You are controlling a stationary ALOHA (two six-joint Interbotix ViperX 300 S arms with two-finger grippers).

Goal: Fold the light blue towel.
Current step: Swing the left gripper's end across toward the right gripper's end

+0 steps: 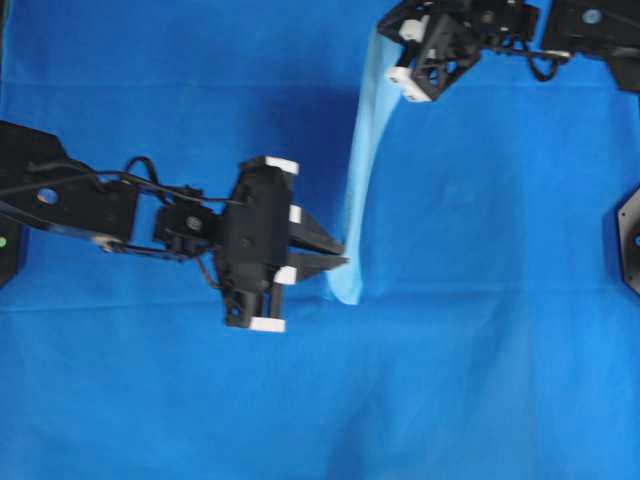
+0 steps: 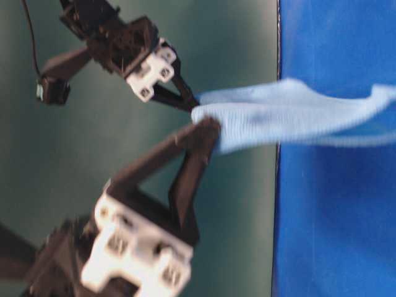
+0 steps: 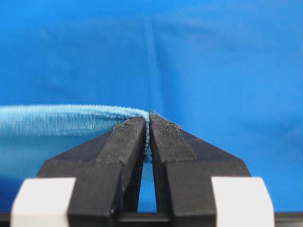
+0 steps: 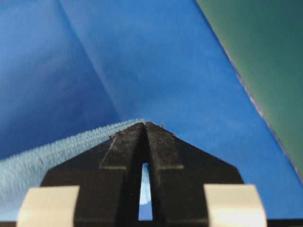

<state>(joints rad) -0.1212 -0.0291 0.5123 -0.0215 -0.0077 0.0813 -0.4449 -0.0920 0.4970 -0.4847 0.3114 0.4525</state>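
here both the left gripper and right gripper pinch corners of the light blue towel.

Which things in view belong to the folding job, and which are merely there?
In the job:
- light blue towel, lifted
- left end effector, shut on one towel corner
- right end effector, shut on another corner

Merely there:
- royal-blue table cloth

towel: hangs above the table cloth, stretched between both grippers
left gripper: at its near end
right gripper: at its far end
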